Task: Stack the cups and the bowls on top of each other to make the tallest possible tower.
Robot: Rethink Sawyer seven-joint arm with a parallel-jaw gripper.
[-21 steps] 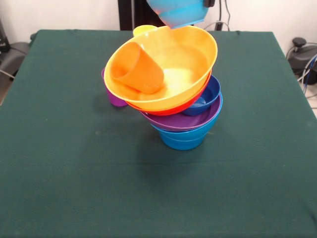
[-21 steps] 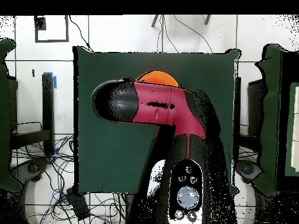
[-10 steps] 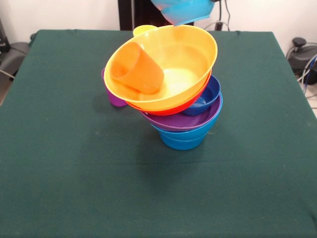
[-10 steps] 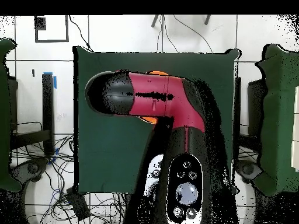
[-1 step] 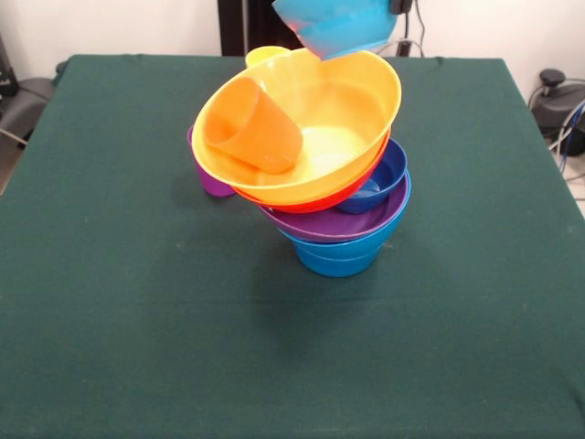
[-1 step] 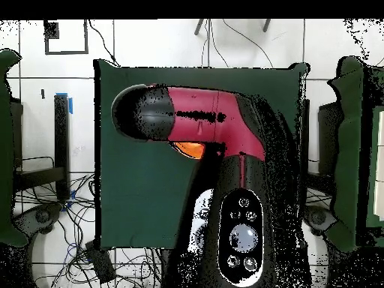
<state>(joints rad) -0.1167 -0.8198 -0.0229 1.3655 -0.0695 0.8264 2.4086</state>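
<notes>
Placing step, by the look of it: small cyan bowl [image 5: 336, 22] hangs at the top edge of the front view, just above the far rim of the large yellow bowl [image 5: 352, 101] and apart from it.

Of the gripper [image 5: 397, 5], only a dark bit at the top edge beside the cyan bowl; it is clamped on the bowl. In the overhead view, red and black arm [image 6: 214, 124] across the middle of the frame, hiding nearly all of the stack; only an orange sliver [image 6: 190, 149] peeking out below it.

The tower [image 5: 334, 215] at frame centre on the green table [image 5: 137, 347]:
- mid-blue bowls [image 5: 336, 256] at the base
- wide purple bowl [image 5: 329, 225] above them
- small dark blue bowl [image 5: 384, 172] to the right
- wide red bowl [image 5: 311, 198], then the yellow one on top.

Column upright low down; top two bowls tipped, mouths facing the lower left of the frame.

Orange cup [image 5: 254, 128] on its side in the yellow bowl, long axis from upper left to lower right, wider end upper left. Purple cup [image 5: 210, 179] and yellow cup [image 5: 263, 55] half hidden behind the stack.

Cyan bowl tilted; mouth direction unclear.

Next move probably calls for levelling the bowl and a gentle lowering into the free right part of the yellow bowl, given the lean.
</notes>
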